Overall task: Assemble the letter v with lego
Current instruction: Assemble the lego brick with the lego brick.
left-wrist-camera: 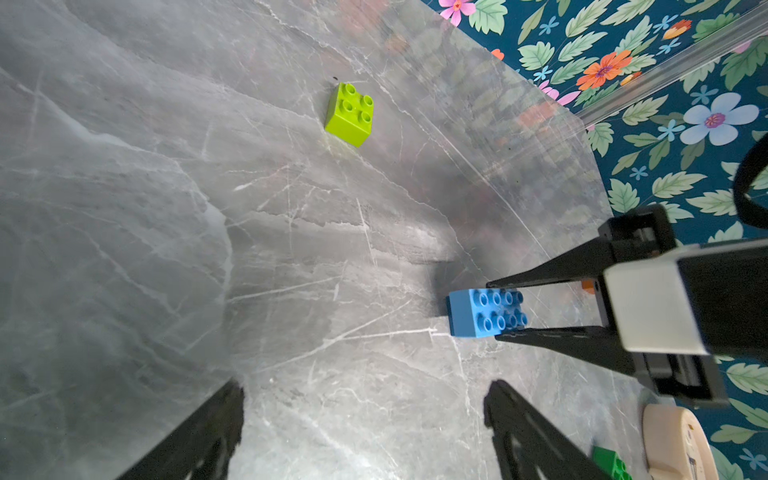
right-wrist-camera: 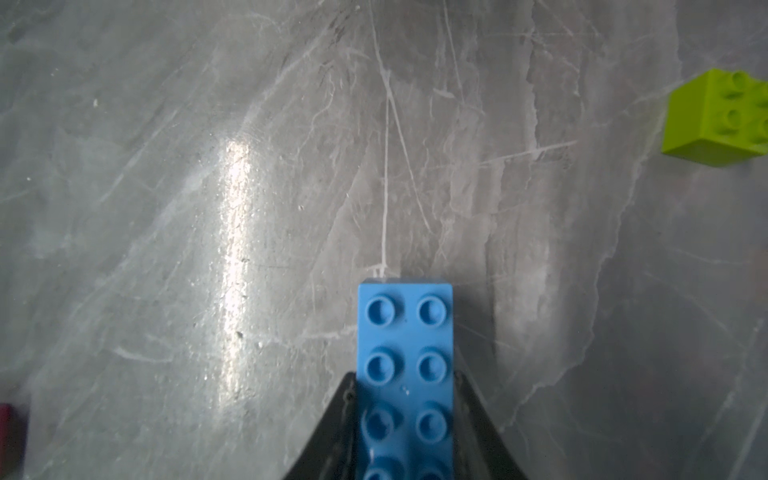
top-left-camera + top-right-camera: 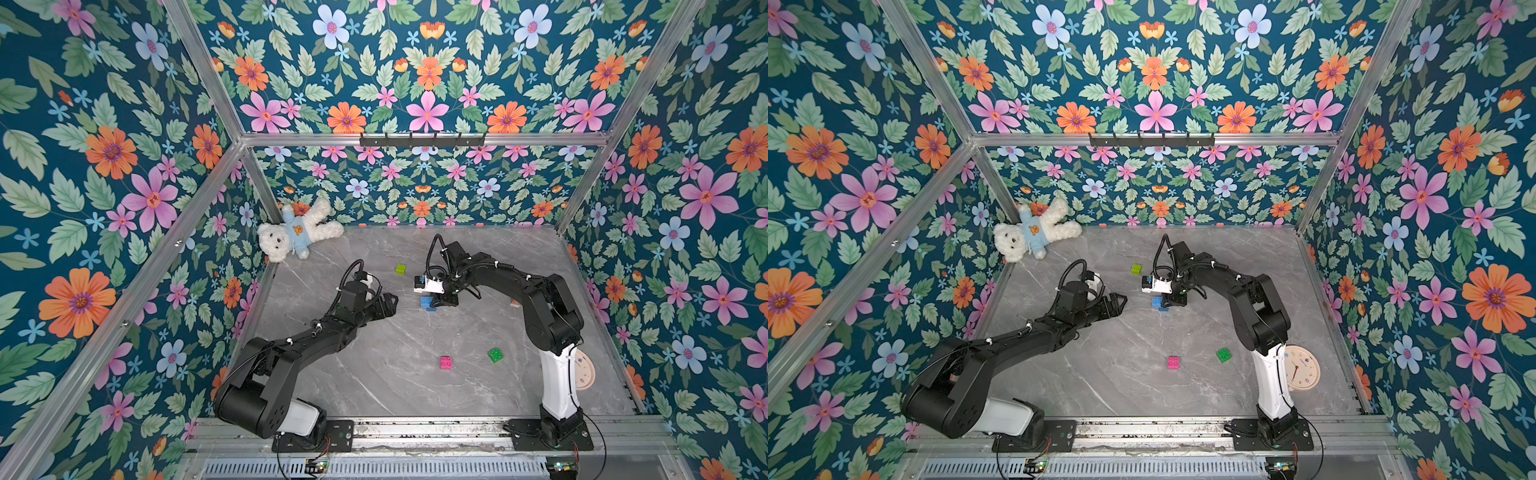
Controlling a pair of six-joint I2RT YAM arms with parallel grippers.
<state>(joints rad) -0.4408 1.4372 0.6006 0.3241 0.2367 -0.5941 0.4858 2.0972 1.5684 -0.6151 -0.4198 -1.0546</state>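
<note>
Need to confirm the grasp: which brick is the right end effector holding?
The long light-blue brick, clamped in the right end effector. The lime brick, pink brick and green brick are short, square and lying free.

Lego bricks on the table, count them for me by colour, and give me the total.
lime brick: 1
blue brick: 2, the long one, clamped in the right gripper, and a darker one under it
pink brick: 1
green brick: 1
orange brick: 1, only partly in sight
Total: 6 bricks showing
</note>
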